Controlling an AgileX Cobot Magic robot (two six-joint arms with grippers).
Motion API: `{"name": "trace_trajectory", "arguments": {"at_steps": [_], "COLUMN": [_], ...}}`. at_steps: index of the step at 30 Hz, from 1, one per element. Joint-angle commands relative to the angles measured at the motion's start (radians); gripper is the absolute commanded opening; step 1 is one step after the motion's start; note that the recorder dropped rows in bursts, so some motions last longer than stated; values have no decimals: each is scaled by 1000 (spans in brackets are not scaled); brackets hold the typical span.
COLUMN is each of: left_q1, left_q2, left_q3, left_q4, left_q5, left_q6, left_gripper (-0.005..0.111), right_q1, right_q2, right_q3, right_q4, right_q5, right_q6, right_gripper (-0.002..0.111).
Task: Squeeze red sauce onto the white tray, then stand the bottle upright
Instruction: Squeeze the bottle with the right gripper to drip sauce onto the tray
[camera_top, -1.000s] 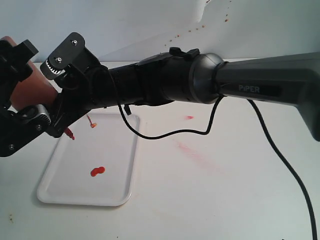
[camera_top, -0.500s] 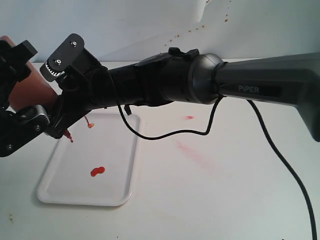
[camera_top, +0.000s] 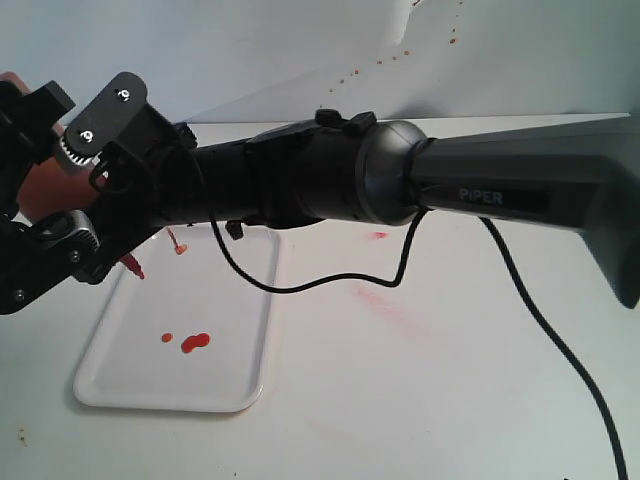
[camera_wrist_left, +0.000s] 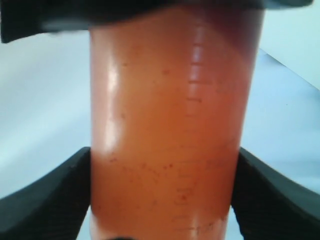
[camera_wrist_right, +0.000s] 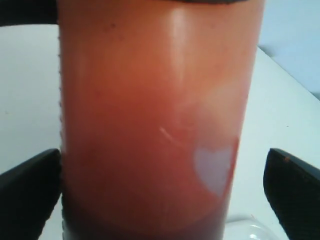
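The left gripper (camera_wrist_left: 161, 200) clamps the bottle (camera_wrist_left: 165, 110); the right gripper (camera_wrist_right: 162, 192) straddles it, jaws apart. Squeeze gently, holding the nozzle (camera_top: 133, 267) over the tray (camera_top: 240, 380).

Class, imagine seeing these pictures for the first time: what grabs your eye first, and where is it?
A thick black arm stretches across the exterior view from the right. At the left edge the orange-red bottle is tipped, nozzle pointing down toward the white tray, where bright blobs of red sauce lie.
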Motion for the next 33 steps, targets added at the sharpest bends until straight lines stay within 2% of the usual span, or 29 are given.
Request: {"name": "trace_trajectory", "arguments": {"at_steps": [1, 2, 4, 5, 6, 7, 18, 20, 22, 25, 28, 30, 31, 33], "left_q1": [-3, -3, -3, -3, -3, -3, -3, -3, -3, -3, -3, -3, -3, -3], "left_q2": [-8, -8, -8, -8, -8, -8, -8, -8, -8, -8, -8, -8, -8, -8], "left_q3": [-8, -8, -8, -8, -8, -8, -8, -8, -8, -8, -8, -8, -8, -8], "left_q4": [22, 22, 22, 22, 22, 22, 22, 22, 20, 20, 20, 20, 20, 20], "left_q5": [19, 19, 19, 19, 19, 19, 19, 19, 19, 19, 19, 19, 19, 19], "left_q6": [-3, -3, -3, -3, -3, -3, -3, -3, -3, -3, -3, -3, -3, -3], "left_gripper": [0, 0, 0, 0, 0, 0, 0, 0, 0, 0, 0, 0, 0, 0], "right_q1": [15, 15, 15, 15, 15, 15, 15, 15, 15, 12, 12, 12, 12, 12], "right_q2": [-3, -3, -3, -3, -3, -3, -3, -5, -5, -5, -5, -5, -7, -9], "right_q3": [-8, -8, -8, -8, -8, -8, -8, -8, -8, -8, -8, -8, -8, -8], "right_q4": [12, 12, 12, 12, 12, 12, 12, 12, 12, 12, 12, 12, 12, 12], "right_q5": [-88, -88, -77, -78, -78, -78, -73, -71, -47, -25, -28, -28, -28, -28], "right_q6": [-19, -19, -19, -19, -19, -17, -17, -17, -17, -19, -22, -41, -43, -43], "right_gripper": [101, 91, 62, 34, 13, 1, 1, 2, 11, 38, 79, 99, 104, 105]}}
